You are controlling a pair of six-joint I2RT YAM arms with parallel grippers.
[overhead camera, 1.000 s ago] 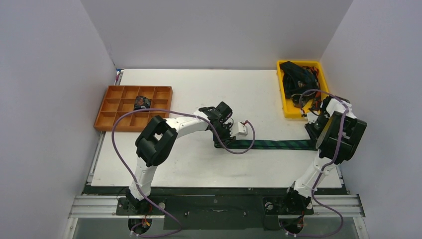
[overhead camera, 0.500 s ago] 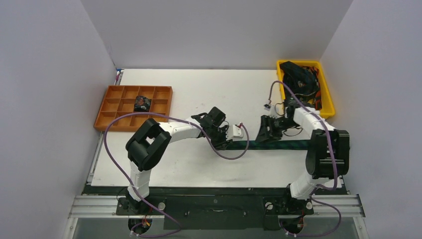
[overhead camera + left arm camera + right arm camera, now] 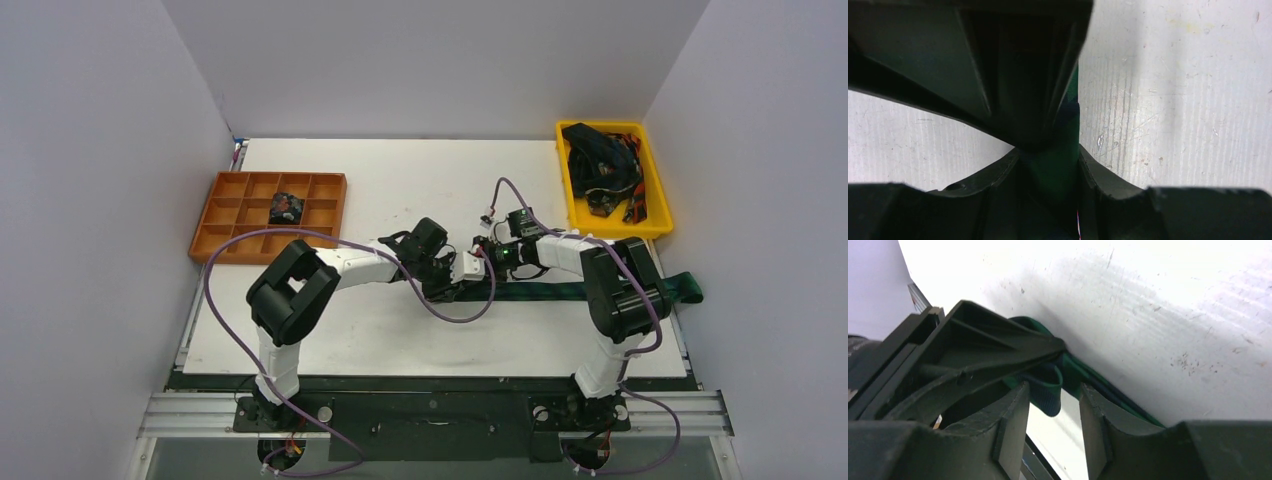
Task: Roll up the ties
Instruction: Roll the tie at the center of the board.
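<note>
White tabletop (image 3: 400,180) bears the tie (image 3: 560,291), clamped in left gripper (image 3: 1050,170), right gripper (image 3: 1054,395) parted around it.

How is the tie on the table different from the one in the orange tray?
The table tie lies mostly stretched out in a long flat strip; the tray tie is rolled into a small coil. The table tie is dark green plaid; the tray tie looks black with a bit of red. Both are fabric neckties.

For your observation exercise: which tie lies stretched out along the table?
The green plaid tie; the heaped ties lie in the yellow bin, and a coiled tie sits in the orange tray.
</note>
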